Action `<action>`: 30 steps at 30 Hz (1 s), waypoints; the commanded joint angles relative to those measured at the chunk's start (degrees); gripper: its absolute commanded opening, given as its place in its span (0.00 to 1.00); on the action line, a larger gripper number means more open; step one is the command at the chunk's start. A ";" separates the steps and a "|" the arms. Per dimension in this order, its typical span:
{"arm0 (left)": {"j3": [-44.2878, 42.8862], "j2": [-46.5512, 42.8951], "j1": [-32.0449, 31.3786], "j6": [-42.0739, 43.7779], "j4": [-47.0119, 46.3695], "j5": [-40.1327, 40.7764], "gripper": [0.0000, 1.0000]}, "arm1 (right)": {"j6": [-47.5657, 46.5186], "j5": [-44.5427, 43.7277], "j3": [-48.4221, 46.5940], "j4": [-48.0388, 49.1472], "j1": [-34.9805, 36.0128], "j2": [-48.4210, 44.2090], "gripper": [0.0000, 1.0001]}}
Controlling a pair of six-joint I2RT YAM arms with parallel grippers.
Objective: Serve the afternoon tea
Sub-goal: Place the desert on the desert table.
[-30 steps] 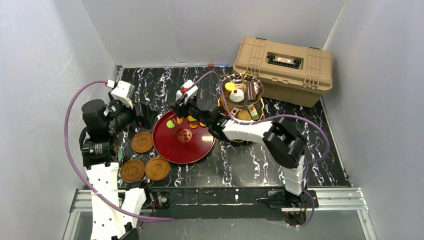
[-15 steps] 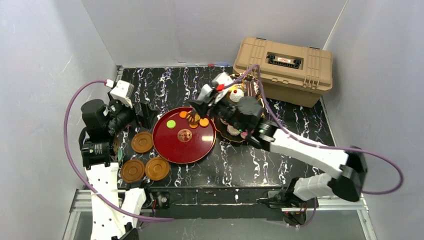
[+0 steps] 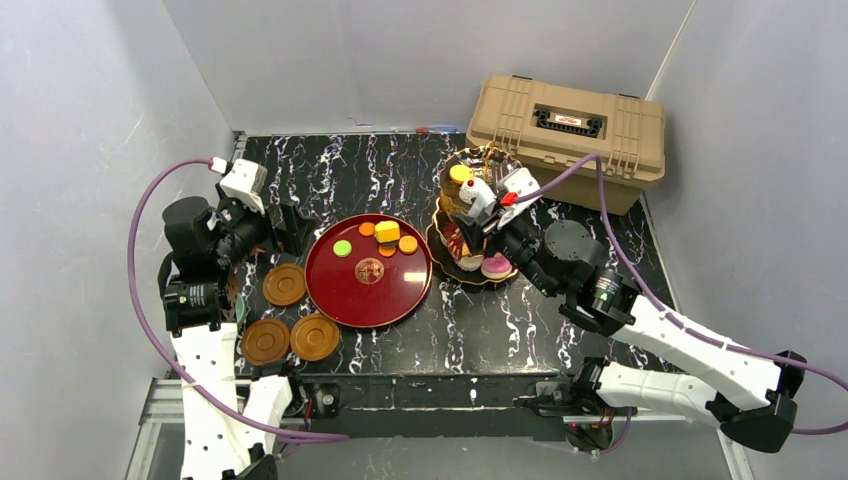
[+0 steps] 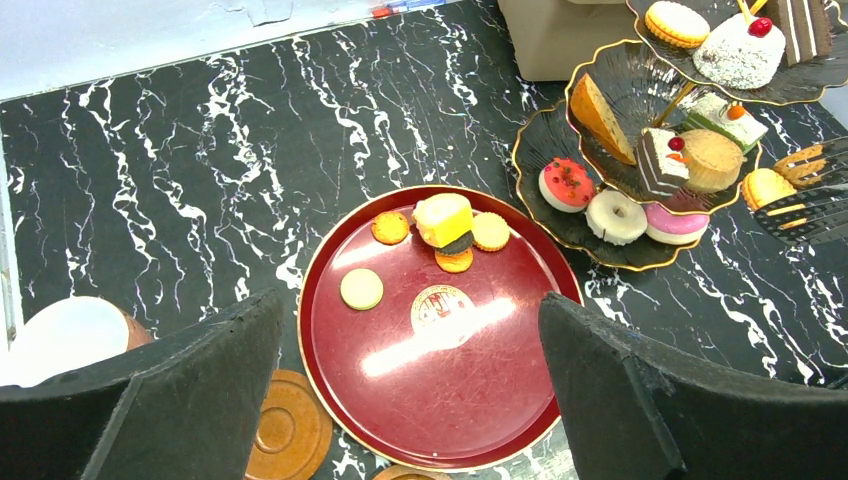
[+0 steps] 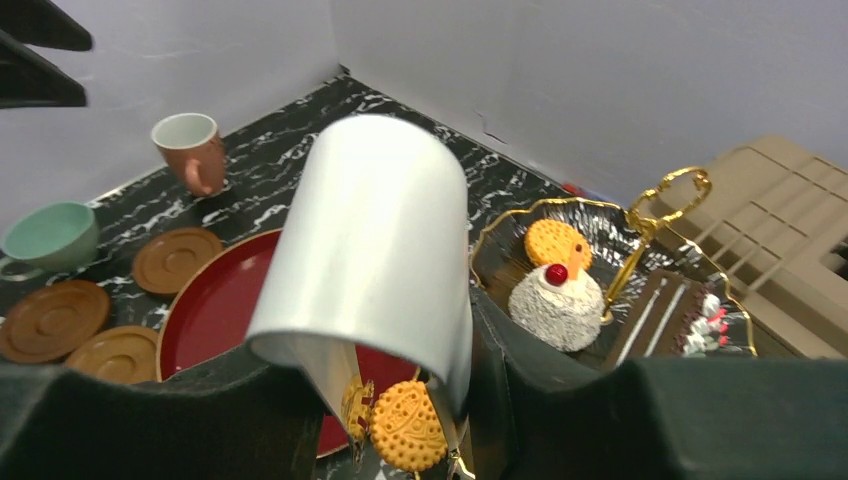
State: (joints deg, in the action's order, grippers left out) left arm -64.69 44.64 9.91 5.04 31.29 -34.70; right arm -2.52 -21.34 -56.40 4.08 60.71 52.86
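The dark three-tier stand (image 3: 447,243) with gold rims holds several pastries, among them a white cherry-topped cake (image 5: 556,300). My right gripper (image 5: 390,370) is shut on the metal tongs (image 5: 380,230), beside the stand. A round orange biscuit (image 5: 405,425) sits between the tong tips; whether it is pinched I cannot tell. A yellow cake (image 4: 444,218), orange biscuits and a green disc lie on the red tray (image 4: 440,400). My left gripper (image 4: 410,310) hangs open and empty above the tray's left side. A pinkish cup (image 5: 192,150) and a teal cup (image 5: 50,235) stand far left.
Three brown saucers (image 3: 285,284) (image 3: 265,341) (image 3: 315,337) lie left of the tray. A tan plastic case (image 3: 567,140) sits behind the stand at the back right. White walls close in the table on three sides.
My right arm swung with the tongs from over the red tray rightward to the stand, uncovering the yellow cake on the tray. The left arm stayed put.
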 commanded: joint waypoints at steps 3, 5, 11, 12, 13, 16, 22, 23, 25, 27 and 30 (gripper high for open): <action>-2.18 0.08 0.00 -0.46 -0.88 -1.05 0.96 | -3.90 -7.20 0.12 -1.03 -0.40 -1.97 0.16; -2.28 0.09 -0.05 -0.53 -0.96 -1.05 0.96 | -4.75 -8.20 0.91 -0.17 -0.65 -2.05 0.16; -2.27 0.09 0.02 -0.10 -0.80 -0.94 0.96 | -3.94 -8.15 2.68 0.52 -1.29 -2.40 0.15; -2.18 0.09 0.01 0.04 -0.71 -0.98 0.96 | -3.39 -8.03 2.88 0.21 -1.29 -2.49 0.15; -2.16 0.02 0.02 0.10 -0.66 -0.99 0.96 | -2.84 -8.12 3.32 0.01 -1.29 -2.84 0.15; -1.94 0.01 0.00 0.14 -0.62 -1.21 0.96 | -1.20 -8.81 5.28 0.22 -1.29 -4.90 0.15; -1.96 1.29 -0.05 -1.28 -0.35 -9.73 0.92 | 0.64 -11.66 8.09 -1.65 -1.29 -7.25 0.14; -2.24 2.21 -0.09 -2.73 -1.00 -11.34 0.90 | 0.78 -12.58 8.29 -1.95 -1.25 -7.32 0.14; -3.83 4.82 -1.46 -5.42 -2.09 -12.00 0.88 | 1.17 -15.12 8.45 -3.05 -1.34 -7.26 0.12; -6.06 7.39 -4.60 -6.37 -2.11 -10.41 0.87 | 1.40 -17.06 8.98 -3.91 -1.36 -7.21 0.11; -8.36 9.43 -10.58 -5.26 -2.20 -7.13 0.88 | 2.00 -18.11 11.39 -3.99 -1.38 -8.29 0.12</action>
State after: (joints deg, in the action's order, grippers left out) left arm -69.47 52.10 5.02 0.86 30.06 -42.35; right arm -1.83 -35.09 -46.98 -1.21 59.59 46.33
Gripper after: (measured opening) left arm 0.875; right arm 0.517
